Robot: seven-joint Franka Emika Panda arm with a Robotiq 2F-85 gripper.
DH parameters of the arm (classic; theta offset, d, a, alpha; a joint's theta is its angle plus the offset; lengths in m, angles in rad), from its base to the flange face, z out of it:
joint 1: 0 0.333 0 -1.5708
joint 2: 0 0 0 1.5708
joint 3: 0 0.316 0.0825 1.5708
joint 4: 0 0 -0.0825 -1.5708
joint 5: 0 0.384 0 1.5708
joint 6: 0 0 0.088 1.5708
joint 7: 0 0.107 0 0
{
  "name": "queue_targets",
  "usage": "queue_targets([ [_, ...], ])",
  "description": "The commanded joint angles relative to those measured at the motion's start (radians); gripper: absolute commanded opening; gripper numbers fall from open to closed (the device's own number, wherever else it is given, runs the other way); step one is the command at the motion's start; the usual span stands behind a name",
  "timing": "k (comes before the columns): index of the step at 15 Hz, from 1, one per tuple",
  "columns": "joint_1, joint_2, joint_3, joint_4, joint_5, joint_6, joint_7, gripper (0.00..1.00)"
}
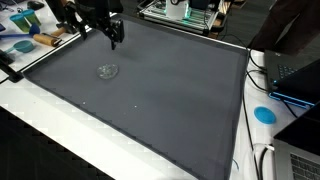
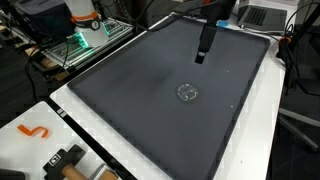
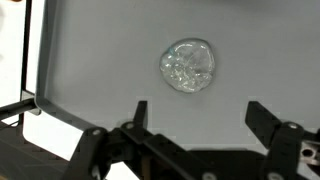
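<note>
A small clear, crinkled plastic object [image 3: 188, 66] lies on the dark grey mat [image 1: 160, 100]. It also shows in both exterior views [image 1: 107, 71] [image 2: 187, 93]. My gripper [image 3: 196, 112] hangs above the mat with its fingers spread wide and nothing between them. In both exterior views the gripper [image 1: 115, 38] [image 2: 201, 54] is raised over the mat's far part, apart from the clear object. In the wrist view the clear object sits beyond the fingertips, roughly centred between them.
The mat covers a white table [image 1: 60, 135]. A blue disc [image 1: 264, 114] and a laptop [image 1: 300, 75] lie at one side. Tools and an orange hook [image 2: 33, 131] lie at a corner. A wire rack with electronics [image 2: 85, 40] stands beyond the edge.
</note>
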Motion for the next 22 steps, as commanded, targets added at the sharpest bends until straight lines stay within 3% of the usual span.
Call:
queue_targets([
  [1,-0.053,-0.057,0.011,-0.072,0.062,0.072,-0.074,1.00],
  [11,-0.176,-0.067,0.037,-0.049,0.398,0.019,-0.290,1.00],
  [16,-0.191,-0.061,0.031,-0.039,0.454,0.010,-0.305,1.00],
  [22,-0.173,-0.048,0.021,-0.024,0.419,0.030,-0.280,1.00],
])
